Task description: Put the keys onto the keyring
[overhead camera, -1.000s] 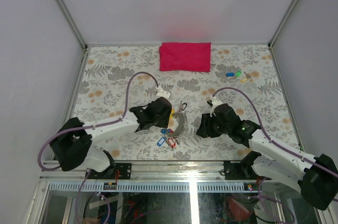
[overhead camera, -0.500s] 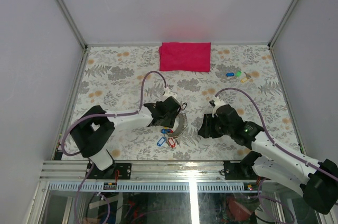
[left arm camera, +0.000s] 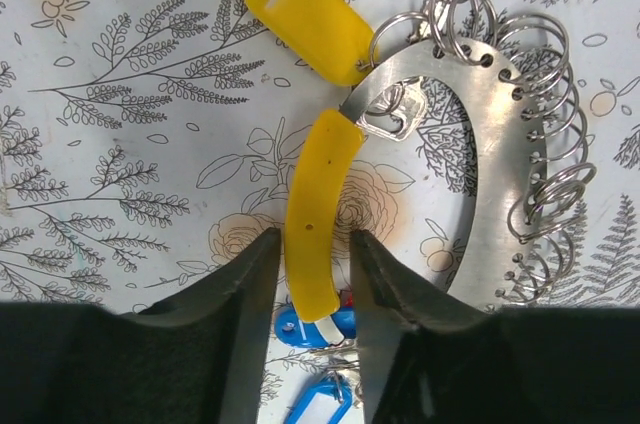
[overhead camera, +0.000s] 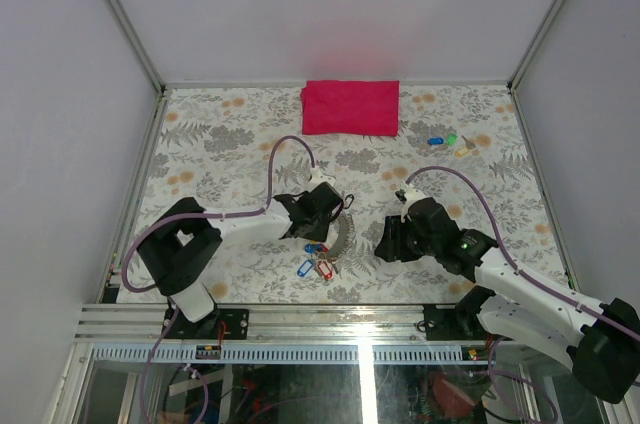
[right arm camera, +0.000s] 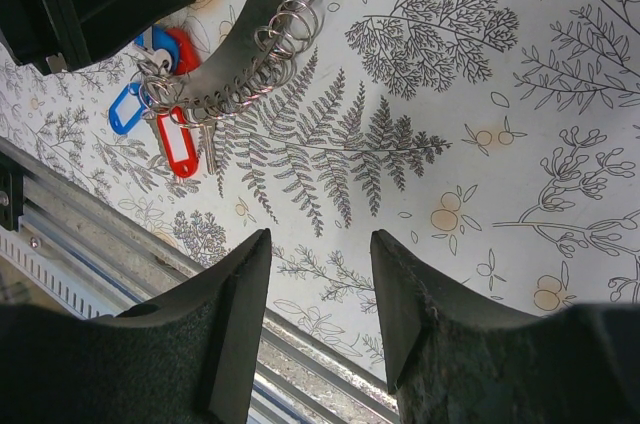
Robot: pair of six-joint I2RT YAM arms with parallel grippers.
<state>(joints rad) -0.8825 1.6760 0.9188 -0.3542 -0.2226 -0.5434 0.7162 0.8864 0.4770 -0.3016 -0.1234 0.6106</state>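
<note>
The desk [overhead camera: 200,144], covered in a leaf-and-flower print, sits between pale walls [overhead camera: 330,4], with a red cloth [overhead camera: 350,106] at its far edge. The left pincer [left arm camera: 312,244] stands partly open astride the yellow grip of the curved metal plate [left arm camera: 505,104] strung with keyrings [left arm camera: 548,194]. The right pincer [right arm camera: 320,274] hovers open and empty.

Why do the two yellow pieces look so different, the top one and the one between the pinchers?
The top yellow tag lies flat and shows a white label; the lower yellow piece is the keyring's grip, narrower and curved like a banana. The top one lies free; the lower one sits between the fingers of the left gripper. Both are yellow with a small hole.
</note>
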